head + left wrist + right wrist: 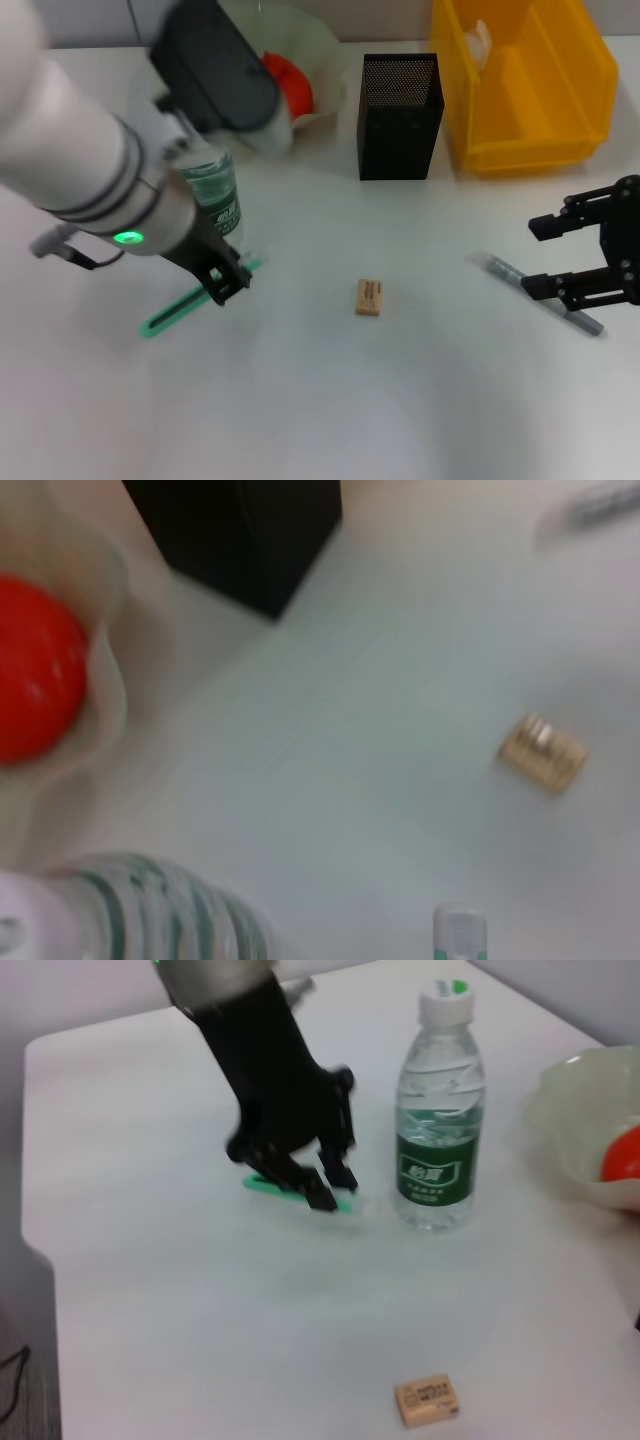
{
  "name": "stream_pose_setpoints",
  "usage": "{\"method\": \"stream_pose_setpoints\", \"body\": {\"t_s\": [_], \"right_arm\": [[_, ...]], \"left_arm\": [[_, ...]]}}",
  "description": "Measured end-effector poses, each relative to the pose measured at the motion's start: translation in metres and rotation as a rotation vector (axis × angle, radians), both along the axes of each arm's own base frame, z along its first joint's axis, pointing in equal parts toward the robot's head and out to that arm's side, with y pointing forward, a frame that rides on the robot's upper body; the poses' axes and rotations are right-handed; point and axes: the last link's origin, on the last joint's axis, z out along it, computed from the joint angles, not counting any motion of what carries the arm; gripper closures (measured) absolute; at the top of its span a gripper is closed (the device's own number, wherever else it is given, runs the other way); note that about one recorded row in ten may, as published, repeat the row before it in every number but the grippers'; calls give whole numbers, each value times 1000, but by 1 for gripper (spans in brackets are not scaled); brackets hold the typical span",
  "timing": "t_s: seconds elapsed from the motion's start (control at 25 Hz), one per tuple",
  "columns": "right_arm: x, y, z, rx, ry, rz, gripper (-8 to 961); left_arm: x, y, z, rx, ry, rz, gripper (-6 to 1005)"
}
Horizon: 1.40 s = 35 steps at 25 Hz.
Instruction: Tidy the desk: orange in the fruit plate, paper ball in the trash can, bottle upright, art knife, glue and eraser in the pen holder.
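The clear bottle (216,200) (438,1120) with a green label stands upright. Just beside it my left gripper (226,282) (330,1186) grips the green art knife (185,308) (270,1186). The tan eraser (368,297) (428,1402) (543,752) lies mid-table. At the right, my right gripper (546,257) is open, high over the grey glue stick (505,271). The orange (292,80) (35,670) sits in the translucent fruit plate (325,45). The black mesh pen holder (400,115) stands at the back. A white paper ball (480,40) lies in the yellow bin (530,145).
The left arm's white forearm (70,160) covers much of the left side and part of the bottle. The yellow bin stands directly right of the pen holder. The fruit plate is close behind the bottle.
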Motion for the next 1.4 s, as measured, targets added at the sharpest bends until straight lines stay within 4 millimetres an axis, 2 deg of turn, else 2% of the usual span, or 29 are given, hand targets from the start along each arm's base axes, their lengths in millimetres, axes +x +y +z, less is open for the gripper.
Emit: {"method": "stream_pose_setpoints", "body": {"t_s": [0.04,0.12,0.16,0.2,0.24,0.28,0.4,0.52,0.56,0.64,0.76,0.88,1.08,1.24,1.28,1.32,1.36,1.4], "right_arm": [[2,-1,2,8,6,-20,303],[3,-2,3,11,10,-29,304],[5,-3,4,12,17,-57,304],[5,-3,4,12,17,-57,304],[7,-4,5,14,20,-72,304],[8,-4,6,18,25,-87,304],[14,-8,10,41,55,-130,304],[18,-9,13,55,81,-150,304],[23,-12,14,61,113,-170,303],[28,-16,13,62,143,-183,303],[38,-20,14,85,162,-212,303],[44,-22,16,109,168,-227,303],[57,-25,20,143,201,-257,303],[61,-25,14,131,210,-251,304],[62,-25,13,127,209,-248,304],[62,-25,12,125,207,-238,304],[63,-26,10,123,209,-217,304],[63,-26,10,123,209,-217,304]], "left_arm": [[2,-4,17,20,-88,-7,807],[4,-6,24,25,-132,-13,803],[5,-8,38,25,-242,-21,801],[5,-8,38,25,-242,-21,799],[5,-10,50,24,-347,-34,797],[5,-10,50,24,-347,-34,795],[3,-11,70,41,-532,-85,788],[3,-12,73,48,-575,-101,782],[6,-11,78,71,-680,-148,780],[6,-11,78,71,-680,-148,776],[11,-2,71,130,-865,-217,770],[12,6,66,170,-921,-240,763],[19,28,47,268,-1009,-262,753],[21,32,45,276,-1022,-259,744],[25,41,40,290,-1042,-245,742],[25,41,40,290,-1042,-245,740],[30,66,22,315,-1075,-184,738],[30,66,22,315,-1075,-184,736]]}}
